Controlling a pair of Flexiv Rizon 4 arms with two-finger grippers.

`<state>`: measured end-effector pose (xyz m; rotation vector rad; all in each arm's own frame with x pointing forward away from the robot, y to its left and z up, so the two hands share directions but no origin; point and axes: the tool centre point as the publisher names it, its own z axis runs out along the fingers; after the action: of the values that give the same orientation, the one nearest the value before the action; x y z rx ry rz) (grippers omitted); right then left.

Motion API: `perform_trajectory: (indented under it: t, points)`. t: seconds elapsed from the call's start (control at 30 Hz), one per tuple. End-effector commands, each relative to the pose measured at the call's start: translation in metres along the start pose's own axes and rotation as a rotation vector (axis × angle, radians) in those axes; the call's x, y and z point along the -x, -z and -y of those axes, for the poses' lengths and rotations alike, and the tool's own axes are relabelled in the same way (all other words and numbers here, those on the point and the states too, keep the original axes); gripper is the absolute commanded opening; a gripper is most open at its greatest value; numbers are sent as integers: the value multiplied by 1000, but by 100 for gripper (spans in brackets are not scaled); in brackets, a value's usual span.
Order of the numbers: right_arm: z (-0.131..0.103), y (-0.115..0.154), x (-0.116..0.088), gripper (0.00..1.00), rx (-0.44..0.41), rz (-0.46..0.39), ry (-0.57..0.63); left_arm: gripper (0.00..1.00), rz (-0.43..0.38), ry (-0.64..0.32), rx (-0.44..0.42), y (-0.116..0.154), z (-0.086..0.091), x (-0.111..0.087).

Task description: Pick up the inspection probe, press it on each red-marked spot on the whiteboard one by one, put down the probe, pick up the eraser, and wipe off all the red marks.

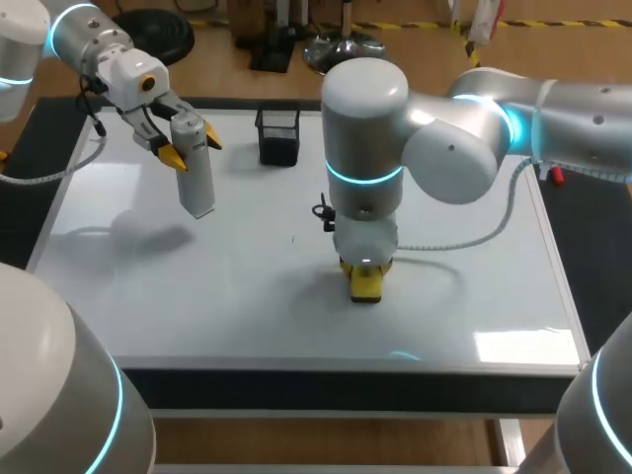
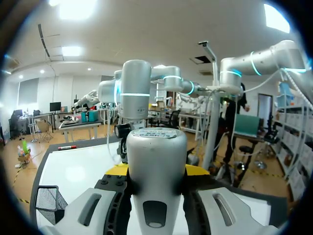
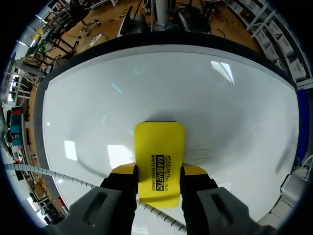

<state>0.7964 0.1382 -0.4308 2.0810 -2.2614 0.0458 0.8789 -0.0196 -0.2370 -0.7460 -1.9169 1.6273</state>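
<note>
**Silver-grey cylindrical inspection probe (image 2: 155,166) held aloft, yellow rectangular eraser (image 3: 160,161) down on the board**

Closest in the left wrist view is the probe's flat round end. It blocks only the middle of the view, and the probe's other end is hidden. The left gripper (image 2: 156,169) clamps it from both sides, with only slivers of yellow tip showing past the barrel. From the head view the probe hangs tilted over the far left of the white glossy whiteboard (image 1: 247,296), and its shadow lies apart from it. A black wire-mesh basket (image 1: 278,136) stands at the far edge.

The right gripper (image 3: 159,169) pinches the eraser between its fingers, flat on the board near the middle. In the head view the right arm's wrist covers most of those fingers, so only their tips and the eraser's end show. Red marks cannot be made out, only a few faint strokes beside the eraser.
</note>
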Motion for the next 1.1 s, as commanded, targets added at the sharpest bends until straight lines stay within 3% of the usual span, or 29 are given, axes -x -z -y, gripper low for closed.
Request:
perform_trajectory:
  t: [0.03, 0.23, 0.47, 1.1]
  points:
    - [0, -3, -15, 0, -18, 19, -3, 0, -3, 0, 1, 1, 1, 0]
    - [4, 14, -17, 0, -11, 54, -11, 0, -3, 0, 1, 1, 1, 0]
    - [13, 31, -13, 0, -9, 36, 17, 0, -3, 0, 1, 1, 1, 0]
    - [32, 45, -6, 0, 12, 40, 62, 0, -3, 0, 1, 1, 1, 0]
